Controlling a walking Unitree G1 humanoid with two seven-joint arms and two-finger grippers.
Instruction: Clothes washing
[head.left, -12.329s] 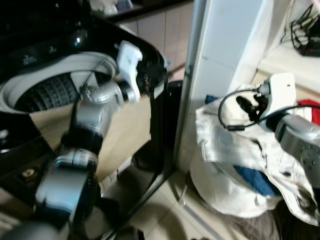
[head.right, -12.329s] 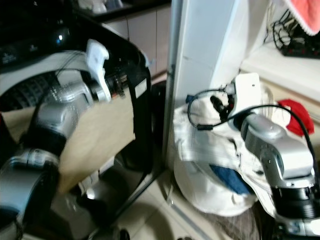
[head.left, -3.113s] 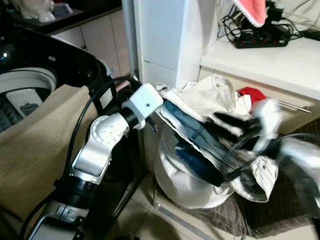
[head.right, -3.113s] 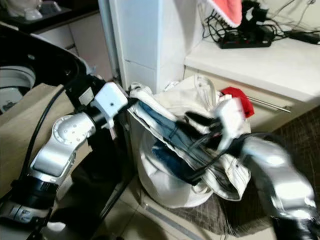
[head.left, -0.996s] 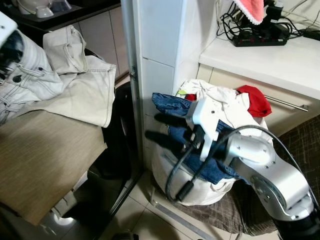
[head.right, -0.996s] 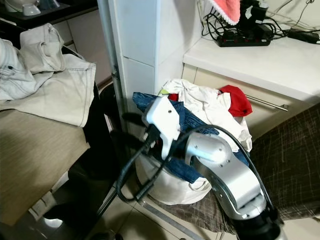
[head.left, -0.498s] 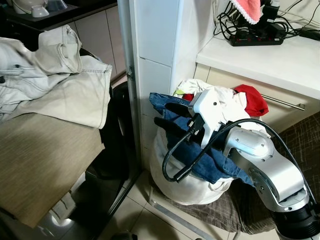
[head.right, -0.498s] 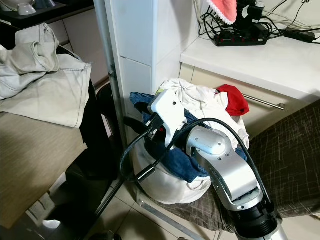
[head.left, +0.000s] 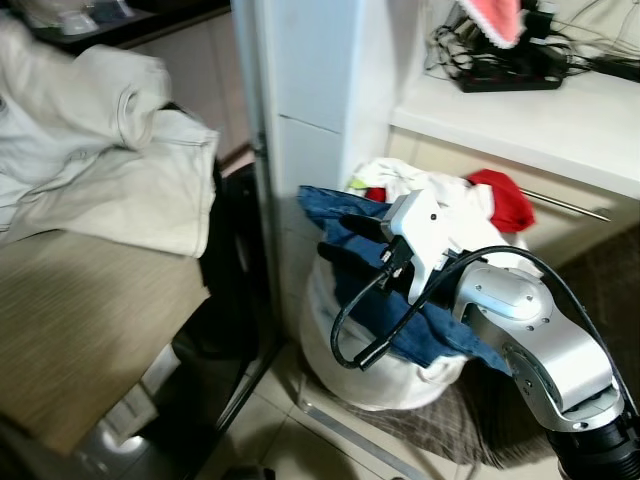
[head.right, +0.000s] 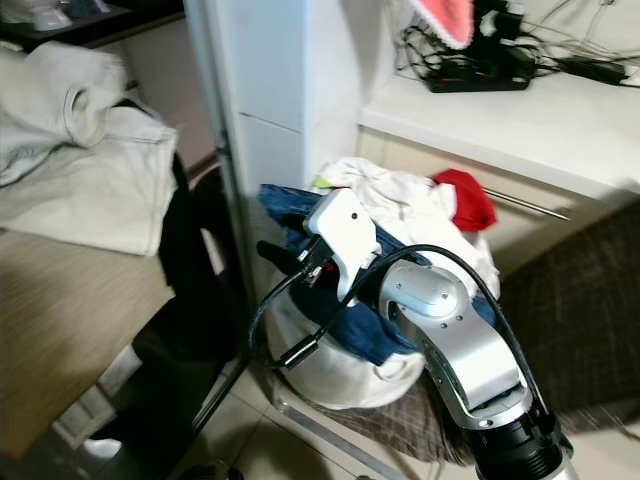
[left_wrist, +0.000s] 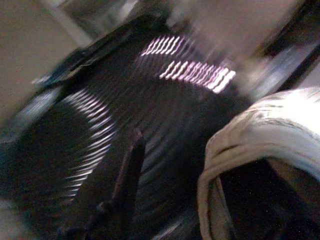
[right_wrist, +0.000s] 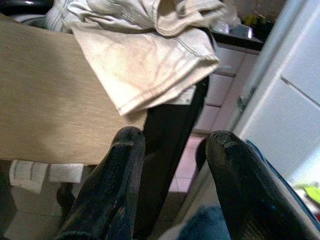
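A cream garment (head.left: 110, 170) lies bunched over the tan surface (head.left: 80, 330) at my left, its hem hanging toward the dark washer side (head.left: 225, 260). In the blurred left wrist view the washer drum (left_wrist: 100, 110) is below, and the cream garment (left_wrist: 260, 140) drapes over one side of my open left gripper (left_wrist: 185, 165). My right gripper (head.left: 345, 238) is open and empty, just above blue jeans (head.left: 420, 335) in a white laundry bag (head.left: 350, 365). Its fingers (right_wrist: 125, 165) point toward the washer.
White clothes (head.left: 420, 185) and a red cloth (head.left: 510, 200) top the bag. A white pillar (head.left: 310, 100) stands between washer and bag. A white counter (head.left: 540, 120) with a power strip and cables (head.left: 510, 65) is behind. A dark mat (head.left: 600, 290) lies under the bag.
The cream garment's bunched top has shifted up and left at the view's edge. My right gripper stays open over the jeans. The picture has shifted a little.
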